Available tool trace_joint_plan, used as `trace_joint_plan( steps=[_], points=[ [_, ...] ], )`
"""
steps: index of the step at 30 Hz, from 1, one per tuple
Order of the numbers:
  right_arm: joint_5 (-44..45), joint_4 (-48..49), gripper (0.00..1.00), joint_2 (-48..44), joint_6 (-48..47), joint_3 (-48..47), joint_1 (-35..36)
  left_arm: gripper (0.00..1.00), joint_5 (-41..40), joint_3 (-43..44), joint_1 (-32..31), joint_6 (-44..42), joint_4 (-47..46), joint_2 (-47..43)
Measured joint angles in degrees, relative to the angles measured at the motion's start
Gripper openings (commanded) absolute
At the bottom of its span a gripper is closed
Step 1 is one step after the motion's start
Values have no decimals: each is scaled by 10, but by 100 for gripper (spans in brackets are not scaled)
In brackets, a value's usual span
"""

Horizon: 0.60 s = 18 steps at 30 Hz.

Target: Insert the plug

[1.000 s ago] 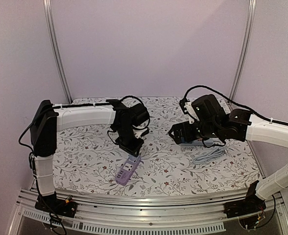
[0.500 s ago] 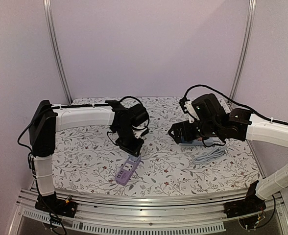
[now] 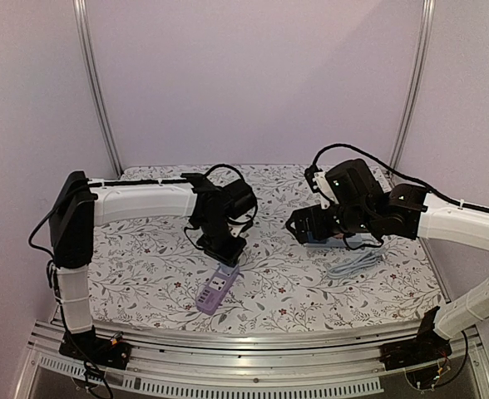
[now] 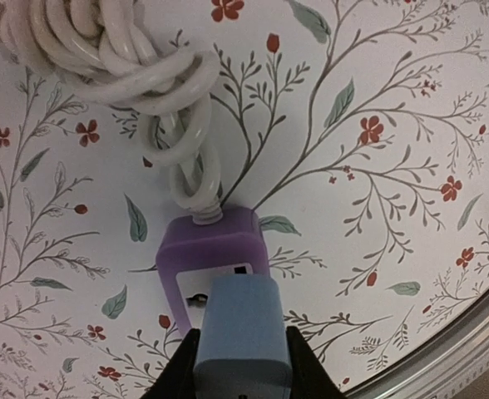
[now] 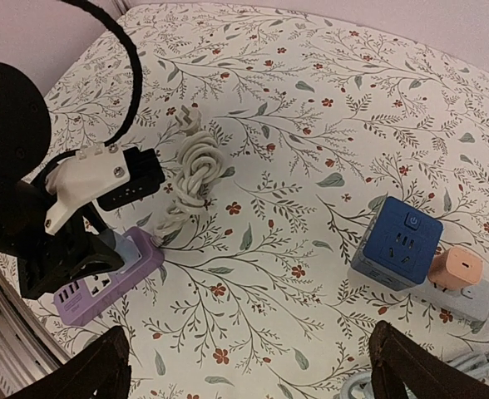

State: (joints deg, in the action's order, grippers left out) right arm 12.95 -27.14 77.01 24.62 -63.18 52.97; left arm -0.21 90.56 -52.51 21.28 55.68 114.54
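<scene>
Landmark: purple power strip point(image 4: 214, 241), lying flat on the floral desk point(image 3: 145, 258).

- Left end effector point(image 3: 225, 252): clamped on the light-blue plug point(image 4: 240, 328), jaws against its two sides. The plug hangs directly over the strip and hides the middle of its face.
- Whether the prongs touch the strip or stand clear: cannot tell, the plug body hides them.
- Strip's long axis runs away from the left wrist camera. Its cord end points far, and the white cord point(image 4: 120, 58) is coiled just beyond it. The socket face points up.
- Plug's long axis appears in line with the strip's.
- Right end effector point(image 3: 297, 224): fingers wide apart, empty, well off to the strip's right.
- Judgement: the left arm is the nearer one, and the move called for is straight down onto the socket.
</scene>
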Motion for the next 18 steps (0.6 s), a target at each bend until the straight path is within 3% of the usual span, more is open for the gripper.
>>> trace_joint_plan(
  steps=[10,18],
  points=[
    [0,0,99,2,-2,0,0,0,-44,-16,-15,52,-2,1],
    [0,0,99,3,-5,0,0,0,-71,-21,-25,44,-1,5]
  ],
)
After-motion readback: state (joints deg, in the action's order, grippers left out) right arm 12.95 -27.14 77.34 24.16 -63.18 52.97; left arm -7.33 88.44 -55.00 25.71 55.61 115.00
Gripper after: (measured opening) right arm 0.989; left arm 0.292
